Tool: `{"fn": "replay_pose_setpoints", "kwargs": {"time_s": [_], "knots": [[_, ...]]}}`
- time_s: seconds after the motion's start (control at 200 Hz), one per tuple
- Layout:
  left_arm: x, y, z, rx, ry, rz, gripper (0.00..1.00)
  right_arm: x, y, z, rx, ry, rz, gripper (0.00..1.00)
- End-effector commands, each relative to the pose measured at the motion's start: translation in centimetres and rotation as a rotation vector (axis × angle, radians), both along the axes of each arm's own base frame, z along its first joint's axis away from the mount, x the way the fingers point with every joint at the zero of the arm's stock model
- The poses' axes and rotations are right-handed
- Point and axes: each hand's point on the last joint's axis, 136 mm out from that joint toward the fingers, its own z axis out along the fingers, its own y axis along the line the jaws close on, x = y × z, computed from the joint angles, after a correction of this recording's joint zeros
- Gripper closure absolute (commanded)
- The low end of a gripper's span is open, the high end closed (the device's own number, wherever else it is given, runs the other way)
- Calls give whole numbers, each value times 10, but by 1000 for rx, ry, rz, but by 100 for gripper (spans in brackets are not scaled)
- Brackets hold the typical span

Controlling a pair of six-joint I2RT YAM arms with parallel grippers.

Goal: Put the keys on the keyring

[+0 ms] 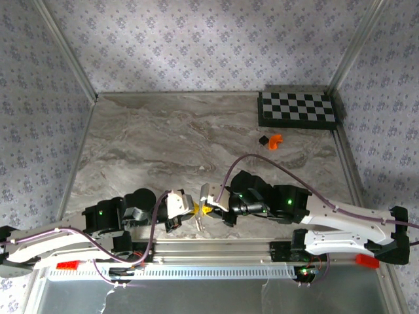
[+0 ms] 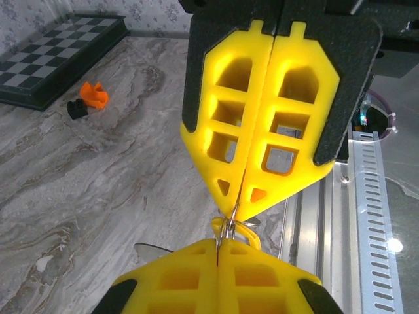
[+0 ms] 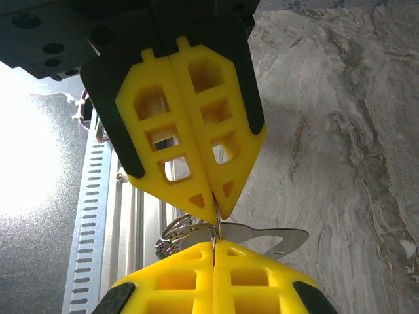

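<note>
Low in the centre of the overhead view, just above the metal rail (image 1: 216, 247), the left gripper (image 1: 190, 209) and right gripper (image 1: 211, 207) meet tip to tip over the marble table (image 1: 163, 144). Each gripper is squeezed fully closed, pinching the keyring (image 3: 175, 230), whose thin silver wire runs edge-on between both tips. A silver key (image 3: 268, 237) juts sideways from the ring, and a yellow-headed key (image 2: 243, 234) sits at the pinch point. Small orange and black pieces (image 1: 272, 140) lie close together, near a chessboard (image 1: 298, 109) at upper right.
</note>
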Motion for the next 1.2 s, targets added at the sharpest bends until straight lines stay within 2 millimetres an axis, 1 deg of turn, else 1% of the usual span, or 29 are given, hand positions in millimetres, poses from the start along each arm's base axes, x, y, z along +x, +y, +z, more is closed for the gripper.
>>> {"fn": "replay_pose_setpoints", "kwargs": {"time_s": [0.0, 0.255, 0.54, 0.855, 0.955, 1.064, 1.194], "knots": [[-2, -9, 46, -175, -1, -12, 100, -8, 7, 5, 40, -36, 49, 100], [-3, -6, 56, -234, 19, -5, 100, -8, 4, 1, 37, -86, 45, 100], [-3, -12, 62, -270, 35, -11, 100, -9, 4, -4, 32, -148, 56, 100], [0, -11, 68, -303, 27, 10, 100, -5, 2, 1, 64, -179, 33, 100], [1, -11, 69, -324, 20, 13, 100, -6, 1, 7, 94, -184, 35, 100], [3, -10, 68, -344, 14, 25, 100, -9, -2, 16, 143, -178, 36, 91], [5, -9, 68, -368, 2, 36, 100, -8, -6, 23, 176, -166, 20, 74]]}}
